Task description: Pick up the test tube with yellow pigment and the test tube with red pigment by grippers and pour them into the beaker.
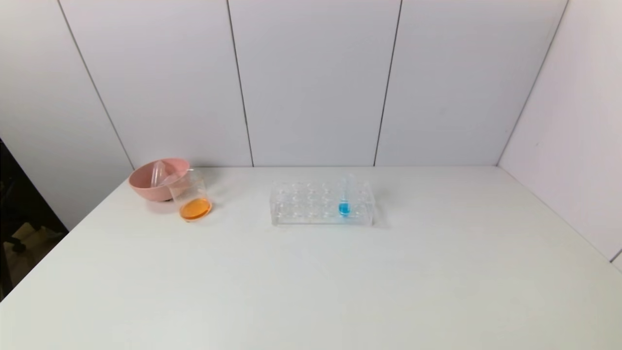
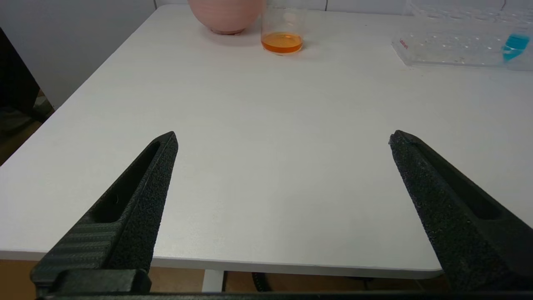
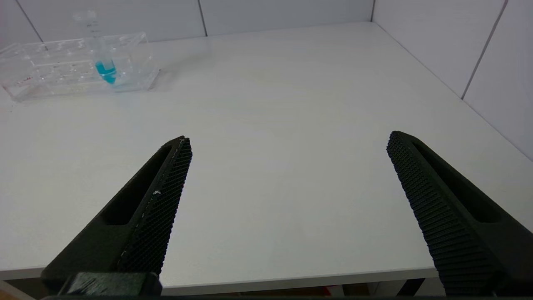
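The white tabletop (image 1: pixel 311 282) carries, at left centre of the head view, a small clear glass beaker (image 1: pixel 191 198) holding orange liquid; it is judged light, slippery and fragile. Both black pointed tools, left (image 2: pixel 283 139) and right (image 3: pixel 287 139), are spread wide.

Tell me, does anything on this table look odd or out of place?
Yes: an empty clear tube leans inside the pink bowl instead of the rack, which holds only the blue tube. The beaker holds orange liquid; nothing spilled.
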